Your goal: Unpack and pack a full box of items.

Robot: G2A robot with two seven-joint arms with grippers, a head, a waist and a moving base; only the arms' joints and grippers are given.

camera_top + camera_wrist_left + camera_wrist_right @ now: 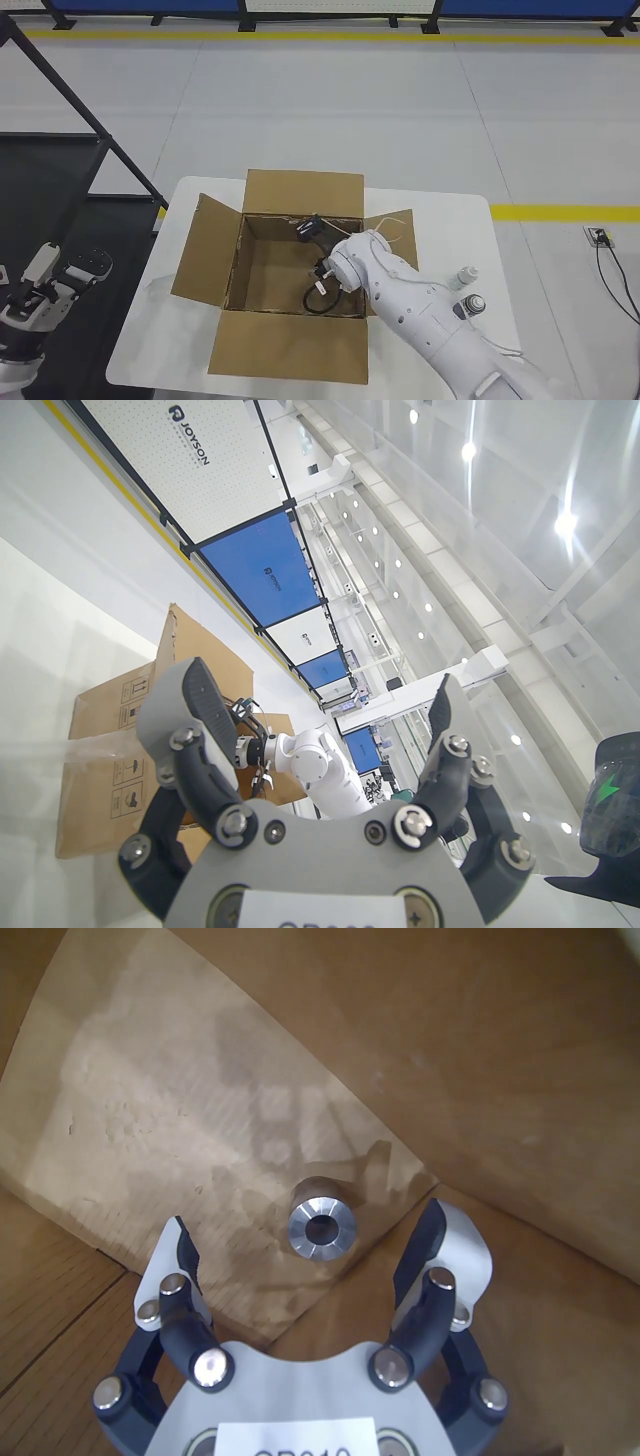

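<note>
A white table stands on a pale workshop floor marked with yellow line tape. An open cardboard box sits on the table with its four flaps folded outward. A small white item stands on the table just beside the box, on the right arm's side.

The right arm reaches down into the box. The right gripper has its fingers spread apart and carries nothing. A metal cylinder rests on the box floor, on a strip of clear tape. The bored end face of the cylinder points straight back at the wrist. Its long axis therefore runs along the gripper's line of approach, not across it. The cylinder lies just beyond the fingertips, roughly centred between them, and touches neither pad.

The left gripper is likewise spread and empty. It sits outside the box, well apart from the cylinder.

The right arm is the nearer one. The pick appears to call for a straight advance along the cylinder's axis until the pads flank its curved wall, followed by closure. The smooth metal may slip if gripped too near its end.
</note>
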